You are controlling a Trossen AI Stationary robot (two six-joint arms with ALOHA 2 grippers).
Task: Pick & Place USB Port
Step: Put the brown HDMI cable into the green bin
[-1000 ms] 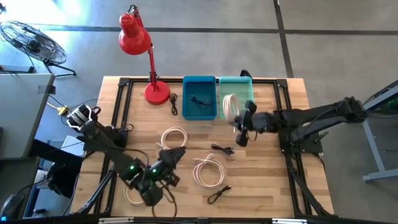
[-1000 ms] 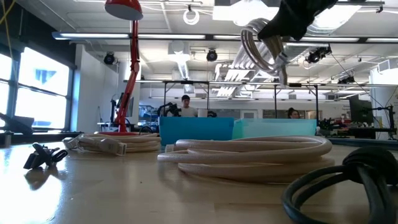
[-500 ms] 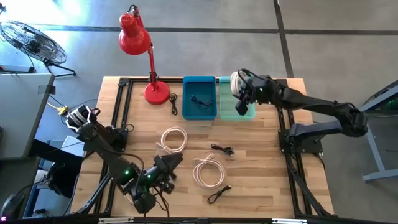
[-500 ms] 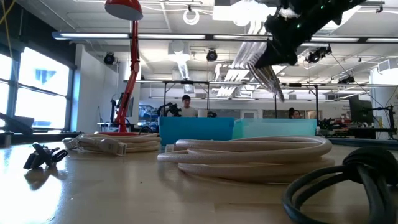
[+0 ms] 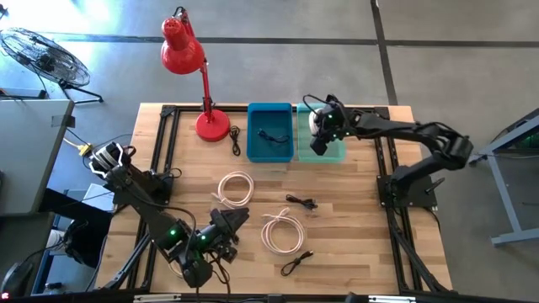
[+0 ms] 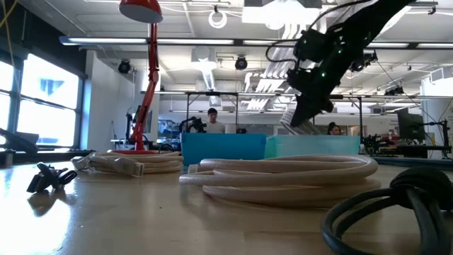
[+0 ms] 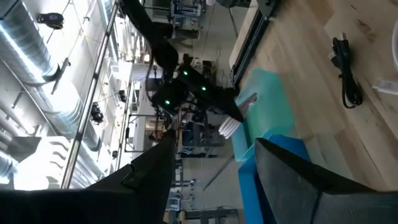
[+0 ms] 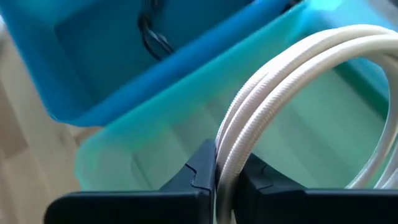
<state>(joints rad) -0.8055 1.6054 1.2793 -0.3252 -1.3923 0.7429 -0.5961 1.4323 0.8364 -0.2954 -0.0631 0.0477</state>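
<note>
**Inspector A:** High view: the right gripper [image 5: 321,128] is over the teal bin [image 5: 334,153], at the table's [image 5: 354,227] far edge. What does it carry?

**Inspector B:** A coiled white cable [image 8: 292,93]. The right wrist view shows the fingers [image 8: 202,171] clenched on the coil, which hangs within the teal bin's walls, the blue bin [image 8: 112,68] just beside.

**Inspector A:** Does the coil touch the bin floor?

**Inspector B:** Cannot tell. In the low view the gripper [image 6: 303,117] dips to the teal bin's [image 6: 315,146] rim.

**Inspector A:** The left gripper [image 5: 226,220]?

**Inspector B:** Near the table's front edge, fingers spread, empty. Three more white cables [image 5: 236,187] [image 5: 283,231] and three black ones [image 5: 301,202] [image 5: 296,263] lie on the wood. A black cable [image 5: 269,136] lies in the blue bin [image 5: 269,153]. A red lamp [image 5: 198,76] stands left of it.
</note>
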